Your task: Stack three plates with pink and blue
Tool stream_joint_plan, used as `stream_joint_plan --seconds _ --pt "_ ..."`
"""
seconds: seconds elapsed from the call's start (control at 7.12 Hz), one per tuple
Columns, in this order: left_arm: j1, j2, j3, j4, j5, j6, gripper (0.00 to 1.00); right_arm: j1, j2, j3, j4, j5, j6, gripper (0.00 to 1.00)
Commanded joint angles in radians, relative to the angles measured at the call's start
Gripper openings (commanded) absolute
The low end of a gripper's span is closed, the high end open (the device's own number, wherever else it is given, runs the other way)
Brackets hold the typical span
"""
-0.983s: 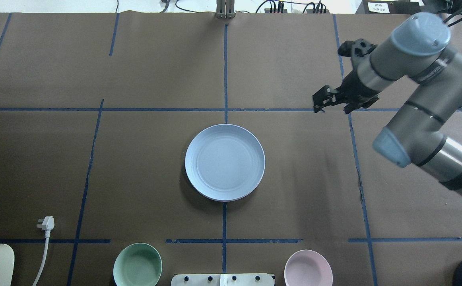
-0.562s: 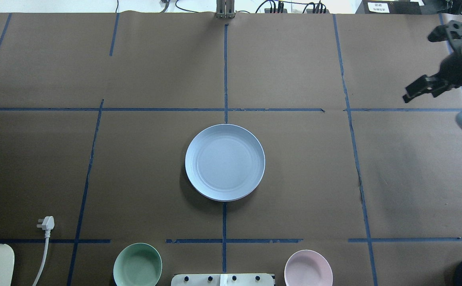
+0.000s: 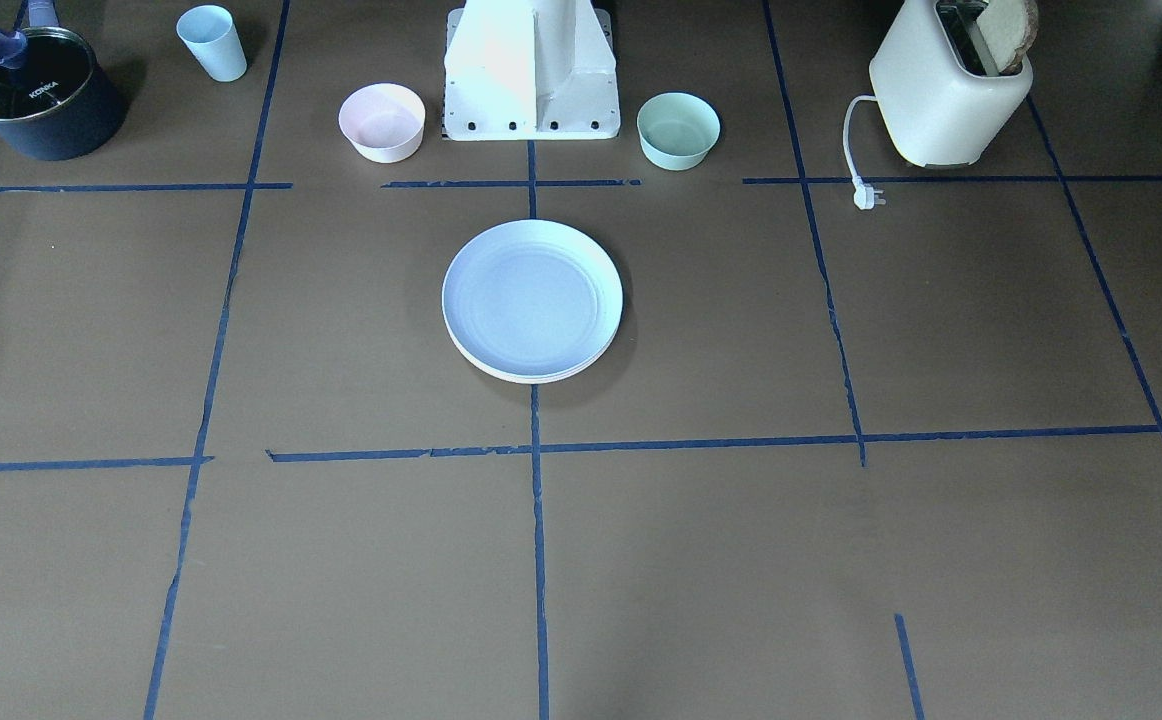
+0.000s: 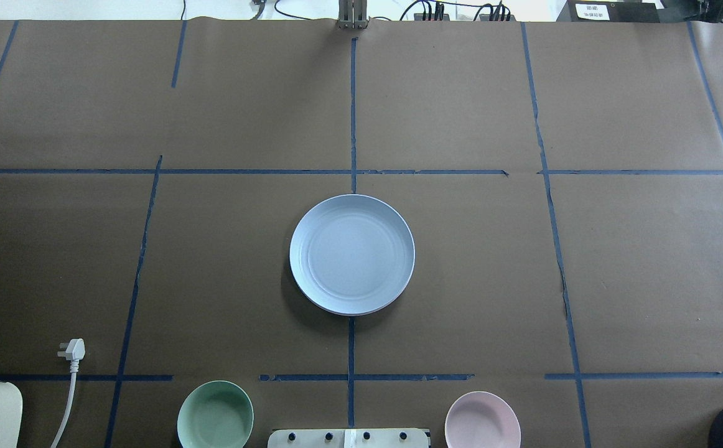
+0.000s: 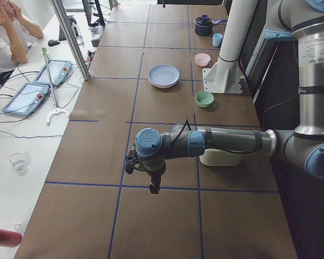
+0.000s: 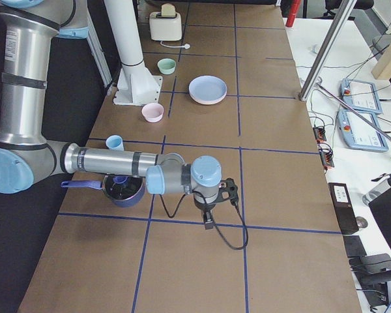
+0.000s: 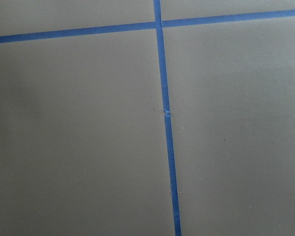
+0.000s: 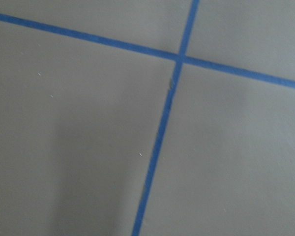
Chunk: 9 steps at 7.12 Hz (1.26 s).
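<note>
A pale blue plate [image 4: 352, 254] lies on top of a stack at the table's centre. In the front-facing view [image 3: 531, 298] a cream-white rim [image 3: 533, 379] shows under it. In the right side view the stack [image 6: 207, 90] shows a pinkish lower edge; the pink plate itself is mostly hidden. My left gripper [image 5: 154, 186] hangs over bare table far from the stack, seen only from the left side. My right gripper [image 6: 210, 223] is likewise far off, seen from the right side and just at the top edge of the left side view. Both are open. Both wrist views show only brown paper and blue tape.
A small pink bowl [image 4: 482, 420] and a mint-green bowl [image 4: 215, 415] stand beside the robot base [image 3: 531, 70]. A toaster [image 3: 946, 95] with its plug [image 4: 72, 350], a dark pot [image 3: 36, 95] and a blue cup [image 3: 212, 42] stand along the robot's side.
The right arm has swung away to the right and left the overhead view. The plate stack has not moved.
</note>
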Motion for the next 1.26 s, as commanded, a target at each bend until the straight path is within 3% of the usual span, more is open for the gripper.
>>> stream_joint_plan --seconds 0.0,1.12 --pt "0.0 0.005 -0.001 0.0 0.001 0.0 1.0 0.042 -0.057 0.007 0.012 0.008 -0.008 1.0" --pt "0.0 0.019 0.01 0.0 -0.001 0.0 1.0 0.042 -0.05 0.01 0.016 0.012 0.003 1.0"
